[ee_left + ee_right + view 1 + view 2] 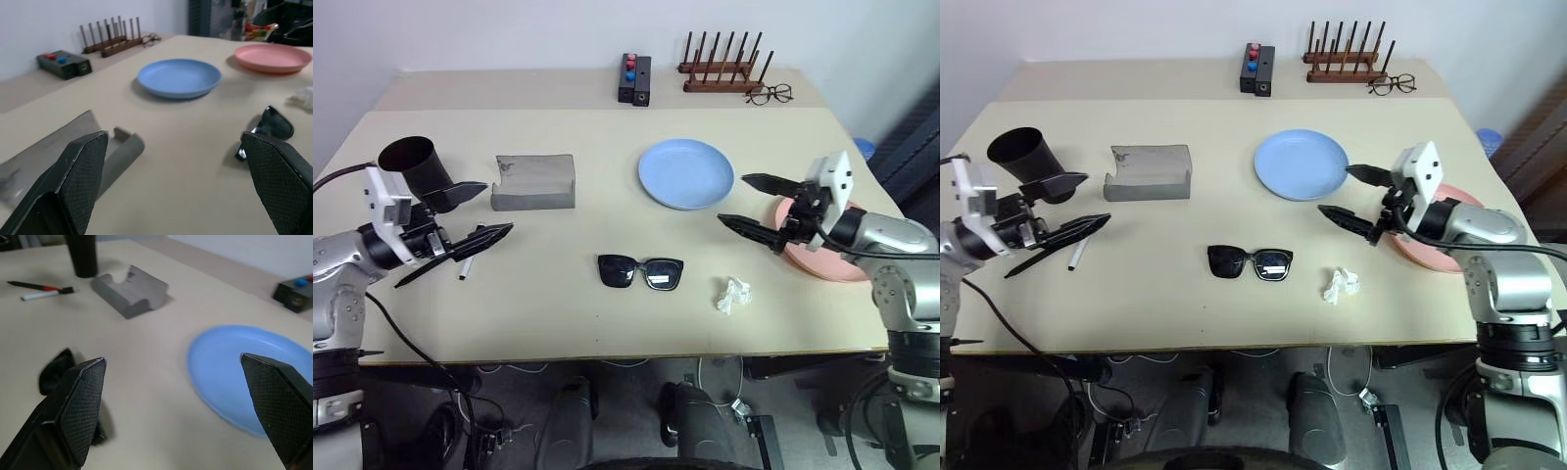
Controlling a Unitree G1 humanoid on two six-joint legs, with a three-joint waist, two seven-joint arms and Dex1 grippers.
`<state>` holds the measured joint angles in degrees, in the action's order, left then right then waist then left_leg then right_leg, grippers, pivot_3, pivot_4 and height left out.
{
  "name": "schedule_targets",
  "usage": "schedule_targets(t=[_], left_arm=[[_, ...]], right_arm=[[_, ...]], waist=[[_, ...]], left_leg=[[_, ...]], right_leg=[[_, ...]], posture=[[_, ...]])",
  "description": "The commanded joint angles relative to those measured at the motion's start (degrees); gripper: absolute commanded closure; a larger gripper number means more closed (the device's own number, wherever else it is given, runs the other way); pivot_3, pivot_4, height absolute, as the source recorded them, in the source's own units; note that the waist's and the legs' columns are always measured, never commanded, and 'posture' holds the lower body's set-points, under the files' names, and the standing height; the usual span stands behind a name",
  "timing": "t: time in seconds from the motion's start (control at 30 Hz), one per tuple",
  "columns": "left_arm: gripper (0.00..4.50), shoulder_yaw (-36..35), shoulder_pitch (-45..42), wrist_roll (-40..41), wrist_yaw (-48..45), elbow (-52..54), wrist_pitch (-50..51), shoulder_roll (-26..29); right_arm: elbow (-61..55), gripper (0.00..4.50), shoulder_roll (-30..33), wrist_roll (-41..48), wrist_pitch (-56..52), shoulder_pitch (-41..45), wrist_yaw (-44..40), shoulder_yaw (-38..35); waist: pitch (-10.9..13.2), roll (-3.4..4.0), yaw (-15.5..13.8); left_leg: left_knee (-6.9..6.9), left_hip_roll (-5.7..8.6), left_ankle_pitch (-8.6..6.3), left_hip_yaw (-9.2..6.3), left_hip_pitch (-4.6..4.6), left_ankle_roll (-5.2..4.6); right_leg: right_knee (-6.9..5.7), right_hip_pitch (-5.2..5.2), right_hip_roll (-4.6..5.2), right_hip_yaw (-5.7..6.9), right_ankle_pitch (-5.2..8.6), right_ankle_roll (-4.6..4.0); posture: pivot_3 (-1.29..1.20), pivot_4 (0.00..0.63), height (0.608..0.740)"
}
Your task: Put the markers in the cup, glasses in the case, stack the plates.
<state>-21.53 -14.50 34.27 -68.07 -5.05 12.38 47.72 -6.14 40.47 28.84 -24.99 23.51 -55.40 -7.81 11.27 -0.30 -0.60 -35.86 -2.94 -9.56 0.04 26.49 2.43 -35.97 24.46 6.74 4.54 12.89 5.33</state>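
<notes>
The table [558, 323] has all the things spread out, so each one is easy to reach.

The left gripper [470, 211] hangs well above the table near the markers [41, 290]. Its two black fingers are spread wide, and it holds nothing. The markers lie flat, close together, right beside the black cup [419, 164]. That makes sense, because they need to go into the cup, and it stands upright with its mouth open to the top.

The right gripper [756, 206] also has its fingers spread wide, with nothing in them. It floats between the blue plate [686, 173] and the pink plate [822, 250]. The pink plate sits near the table's right edge, partly under the right arm. The two plates are apart, not stacked yet. This arm is the handy one for them.

The sunglasses [641, 272] rest in the middle of the table, towards the front, with the arms folded. The grey case [534, 182] lies farther back and to the left, near the cup. Its flap looks open, ready for the sunglasses.

A small white crumpled scrap [732, 294] sits beside the sunglasses.

I think no part of the job is done yet.
</notes>
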Motion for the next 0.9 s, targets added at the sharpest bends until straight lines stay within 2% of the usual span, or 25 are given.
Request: schedule_targets(t=[0.03, 0.2, 0.27, 0.33, 0.53, 0.8, 0.9], left_arm=[[0.0, -3.52, 1.7, -0.32, 1.04, -0.19, 2.45, 3.95], [0.0, -5.99, 4.43, -0.56, 6.89, -1.49, 10.72, 7.37], [0.0, -5.78, 7.46, -2.7, 7.87, -2.1, 14.26, 10.25], [0.0, -5.6, 10.79, -6.11, 8.15, -3.25, 13.44, 12.69], [0.0, -5.48, 12.3, -6.93, 11.39, -1.75, 19.85, 13.81], [0.0, 2.65, 4.61, -10.9, 7.87, -5.29, 19.06, 16.09], [0.0, 7.3, -0.82, -14.84, 4.66, -11.96, 14.78, 18.23]], right_arm=[[-5.91, 0.03, -1.44, 0.82, -3.73, 2.35, 3.58, 1.86], [-9.66, 0.03, -4.72, 0.51, -6.6, 3.05, 7.34, 5.39], [-10.67, 0.03, -5.91, 1.25, -7.85, 3.78, 7.42, 6.61], [-11.96, 0.03, -7.04, 0.1, -8.18, 4.1, 7.64, 9.7], [-13.22, 0.03, -11.35, -1.86, -6.07, 4.65, 9.4, 13.63], [-13.47, 0.03, -10.27, -2.56, -4.88, 2.56, 9.19, 12.52], [-14.5, 0.03, -9.98, -2.49, -5.0, 1.33, 9.83, 11.68]], waist=[[0.0, 0.01, -0.08], [0.0, 0.0, -0.01], [0.01, 0.01, 0.04], [0.01, 0.01, 0.05], [0.0, 0.01, -0.2], [-0.04, -0.07, -0.1], [-0.04, -0.06, 0.06]], left_leg=[[0.0, 0.0, 0.0, 0.0, 0.0, 0.01], [0.06, -0.02, -0.09, -0.01, -0.01, 0.14], [0.07, -0.02, -0.09, 0.01, 0.01, 0.15], [0.18, -0.02, -0.1, 0.03, 0.0, 0.16], [0.49, -0.02, -0.08, 0.03, -0.02, 0.22], [0.52, -0.02, -0.07, 0.16, -0.01, 0.24], [0.65, -0.02, 0.01, 0.19, -0.03, 0.13]], right_leg=[[0.0, 0.0, 0.0, 0.0, 0.0, 0.0], [0.05, 0.03, 0.0, 0.0, 0.01, -0.01], [0.09, 0.05, 0.01, 0.0, 0.0, -0.01], [0.16, 0.07, 0.01, 0.0, 0.0, -0.01], [0.29, 0.31, 0.0, 0.01, 0.0, -0.03], [0.47, 0.07, 0.01, 0.02, -0.03, -0.02], [0.46, 0.11, 0.0, 0.02, -0.03, -0.01]], posture=[[0.0, 0.15, 0.74], [0.0, 0.15, 0.74], [0.0, 0.15, 0.74], [0.0, 0.15, 0.74], [0.0, 0.15, 0.74], [0.0, 0.15, 0.74], [0.0, 0.15, 0.74]])
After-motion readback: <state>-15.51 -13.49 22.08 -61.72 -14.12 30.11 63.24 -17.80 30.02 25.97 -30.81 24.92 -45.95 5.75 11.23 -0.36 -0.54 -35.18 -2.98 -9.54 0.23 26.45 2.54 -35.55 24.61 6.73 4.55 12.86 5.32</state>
